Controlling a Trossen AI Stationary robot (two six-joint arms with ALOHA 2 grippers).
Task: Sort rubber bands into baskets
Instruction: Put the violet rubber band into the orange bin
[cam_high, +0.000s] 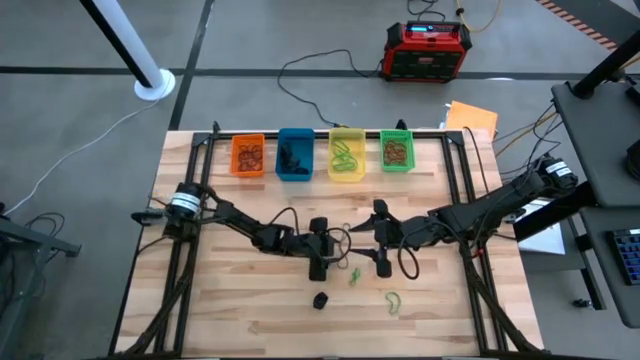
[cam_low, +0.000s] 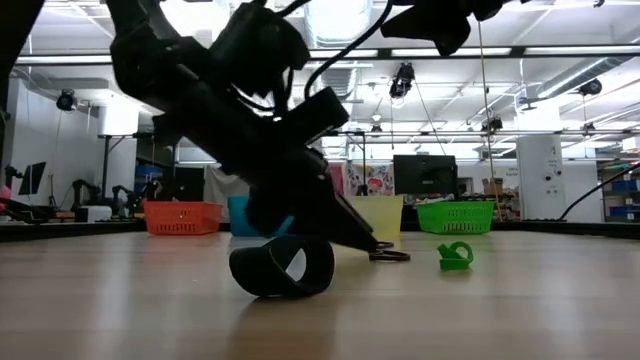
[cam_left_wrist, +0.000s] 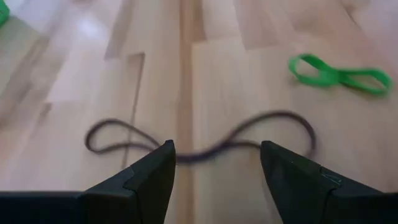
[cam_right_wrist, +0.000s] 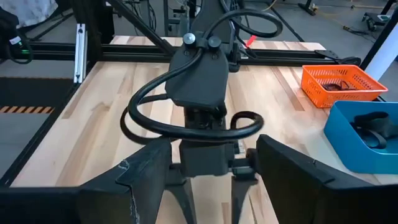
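Note:
A thin dark brown rubber band (cam_left_wrist: 205, 146) lies flat on the wooden table in a wavy line. My left gripper (cam_left_wrist: 217, 155) is open and low over it, slanting down, one fingertip on either side of the band's middle; whether they touch it I cannot tell. In the high view this gripper (cam_high: 338, 245) is mid-table. My right gripper (cam_right_wrist: 211, 168) is open with nothing between its fingers. It hangs higher and faces the left one. Loose green bands (cam_high: 354, 274) (cam_high: 393, 302) and a black loop (cam_high: 320, 299) lie nearer the front. The baskets, orange (cam_high: 248, 156), blue (cam_high: 294, 155), yellow (cam_high: 346, 155) and green (cam_high: 396, 152), line the far edge.
A figure-eight green band (cam_left_wrist: 339, 73) lies just nearer the front than the brown one. The black loop (cam_low: 283, 268) stands on edge close to my left arm. A black metal frame (cam_high: 200, 150) borders the table's sides. A red-black box (cam_high: 428, 50) sits on the floor behind.

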